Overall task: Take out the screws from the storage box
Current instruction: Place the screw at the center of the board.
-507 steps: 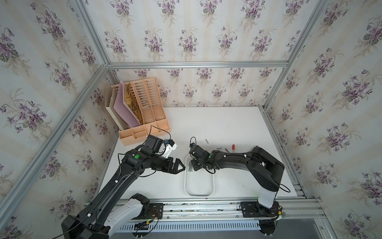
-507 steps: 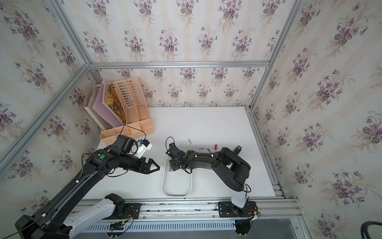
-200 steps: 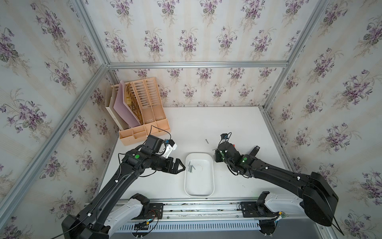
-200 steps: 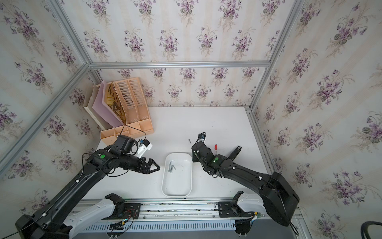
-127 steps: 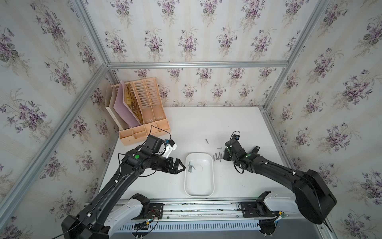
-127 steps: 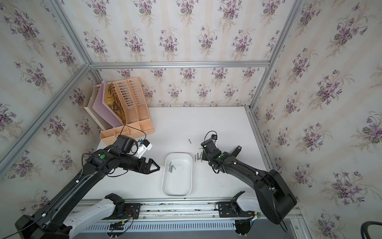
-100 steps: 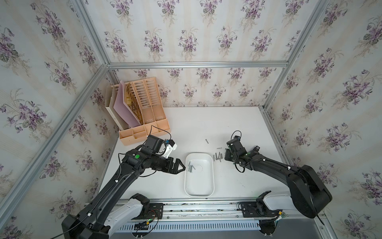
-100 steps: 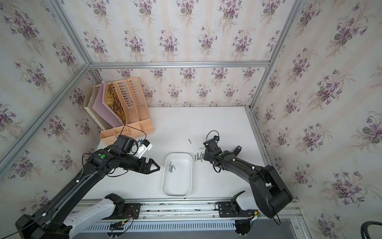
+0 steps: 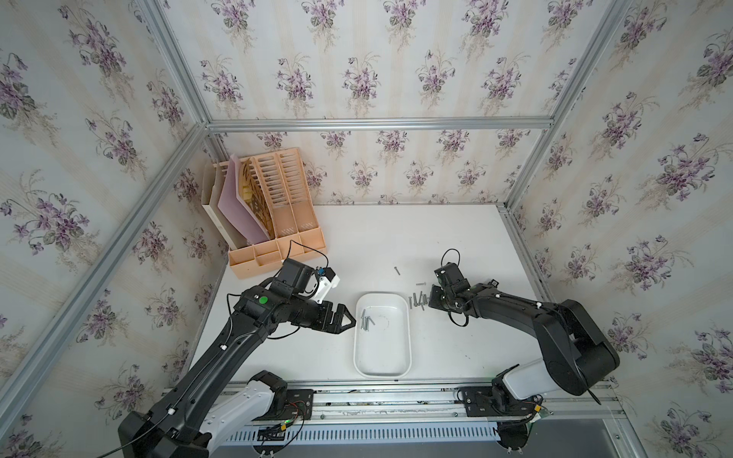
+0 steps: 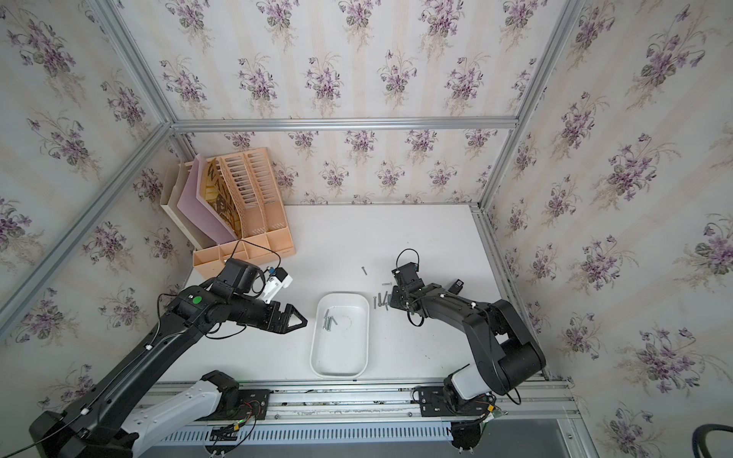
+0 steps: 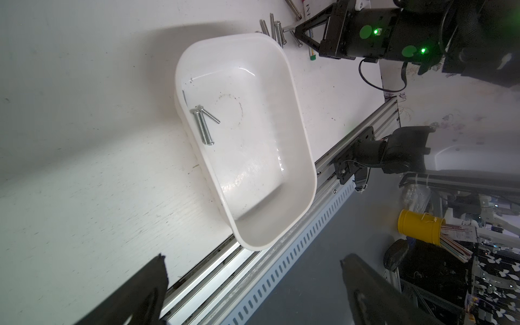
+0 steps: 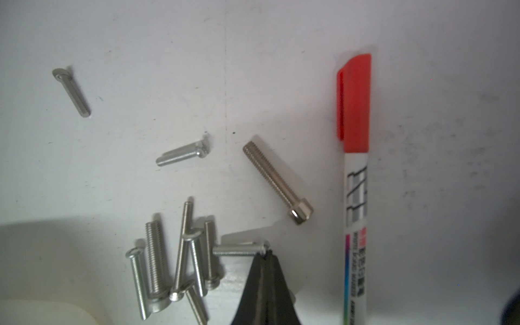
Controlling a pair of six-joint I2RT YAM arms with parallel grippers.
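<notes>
- Evidently the emptying is well along: most of the screws point(image 9: 416, 300) lie in a loose pile on the table point(image 9: 377, 238), just right of the storage box's far right corner, with a couple of strays farther back.
- The storage box point(image 9: 386, 349) sits at the near edge of the table, between the two arms. Three or so screws point(image 11: 202, 126) lie inside it, bunched against its left wall toward the far end.
- The right gripper point(image 12: 266, 254) is low over the table at the right edge of the pile, its jaws pressed together. The head of one lying screw point(image 12: 239, 249) sits right at the tips; I cannot tell whether it is pinched or only touched. A marker pen point(image 12: 356, 197) lies just right of it.
- The left gripper point(image 9: 348, 317) hangs just left of the box with its jaws wide apart and nothing between them.
- The step in hand looks like the set-down end of one transfer.
- Next, the right gripper needs to let go if it holds anything and rise clear without sweeping the pile. It then goes left over the rim and comes down with parted jaws across one shaft. The wall close beside those screws leaves little room for a finger.
</notes>
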